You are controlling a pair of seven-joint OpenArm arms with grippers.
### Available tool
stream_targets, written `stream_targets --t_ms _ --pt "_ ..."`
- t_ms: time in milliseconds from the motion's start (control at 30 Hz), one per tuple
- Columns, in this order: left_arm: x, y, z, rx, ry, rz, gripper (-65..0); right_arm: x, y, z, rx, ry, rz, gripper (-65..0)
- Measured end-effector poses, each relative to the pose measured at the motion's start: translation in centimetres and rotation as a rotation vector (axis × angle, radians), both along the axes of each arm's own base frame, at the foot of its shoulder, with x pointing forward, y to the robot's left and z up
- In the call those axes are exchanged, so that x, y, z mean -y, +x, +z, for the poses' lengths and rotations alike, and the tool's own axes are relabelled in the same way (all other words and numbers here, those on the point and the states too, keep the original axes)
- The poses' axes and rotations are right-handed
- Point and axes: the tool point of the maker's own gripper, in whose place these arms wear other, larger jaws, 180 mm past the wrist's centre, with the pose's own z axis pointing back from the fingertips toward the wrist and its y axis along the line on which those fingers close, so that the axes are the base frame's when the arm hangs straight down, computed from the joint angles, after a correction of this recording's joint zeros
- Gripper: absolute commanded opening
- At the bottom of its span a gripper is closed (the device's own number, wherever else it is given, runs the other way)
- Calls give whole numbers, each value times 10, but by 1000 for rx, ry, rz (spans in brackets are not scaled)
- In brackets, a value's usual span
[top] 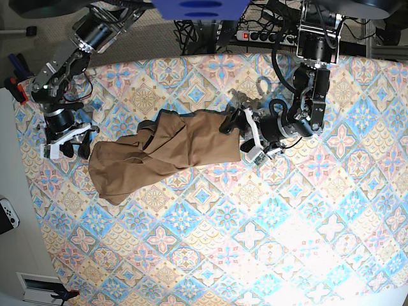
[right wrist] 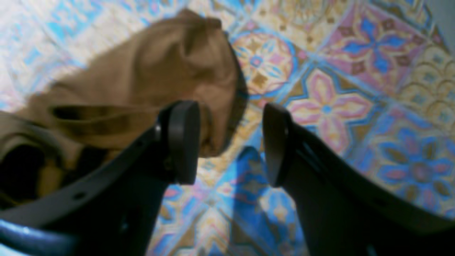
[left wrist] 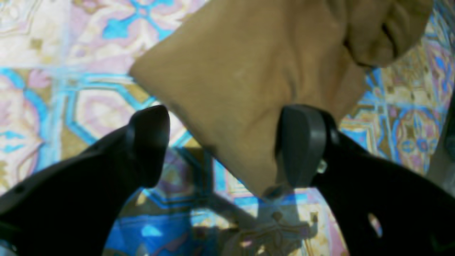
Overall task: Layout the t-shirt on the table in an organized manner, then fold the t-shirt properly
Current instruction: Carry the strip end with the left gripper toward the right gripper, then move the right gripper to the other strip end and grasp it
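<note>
The tan-brown t-shirt [top: 166, 150] lies crumpled in a long heap on the patterned table [top: 255, 223], left of centre. My left gripper [top: 234, 132] sits at the shirt's right end. In the left wrist view this gripper [left wrist: 225, 145] is wide open, with a flat corner of the t-shirt [left wrist: 241, 81] reaching between its fingers and touching the right finger [left wrist: 302, 145]. My right gripper [top: 76, 152] hovers at the shirt's left end. Seen in the right wrist view, it [right wrist: 229, 142] is open, and bunched t-shirt folds [right wrist: 160, 78] lie beneath and beside its left finger [right wrist: 183, 142].
The table's left edge runs close to the right arm's base [top: 57, 121]. A power strip [top: 261, 36] and cables lie beyond the far edge. A white controller [top: 6, 213] rests off the table at the left.
</note>
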Motion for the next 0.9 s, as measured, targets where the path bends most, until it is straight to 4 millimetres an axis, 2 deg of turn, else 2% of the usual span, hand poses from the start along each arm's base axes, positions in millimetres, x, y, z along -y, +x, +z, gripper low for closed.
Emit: stream_targets --t_ms 67,200,367,433,500,600,700,767,833,900 --pt "1 -1 -3 -1 19 -3 -179 -8 0 -1 14 46 7 -370" --pt "1 -1 -5 1 35 -6 -180 -8 4 -2 31 73 6 -369" --pt "3 -6 -8 -8 28 -5 -180 -10 -11 -50 -114 143 15 -367" --pt "1 -6 -8 -7 31 -4 -180 7 -16 -62 -173 142 16 -367" --pt "0 -6 -8 -8 34 -3 -180 28 -6 -57 -162 181 -15 -366" --pt "0 -6 -8 -8 33 -2 -180 40 29 -21 8 308 -16 -366" --pt "-1 -5 -8 -7 33 -1 -180 49 42 -13 72 420 -36 -366" --pt "-2 -4 -8 -5 38 -1 -180 52 33 -33 27 475 -62 -366" --pt "-2 -4 -8 -6 37 -1 -180 54 15 -62 -64 500 -87 -366" --pt "-2 -4 -8 -5 37 -1 -180 60 9 -66 -83 507 -93 -366"
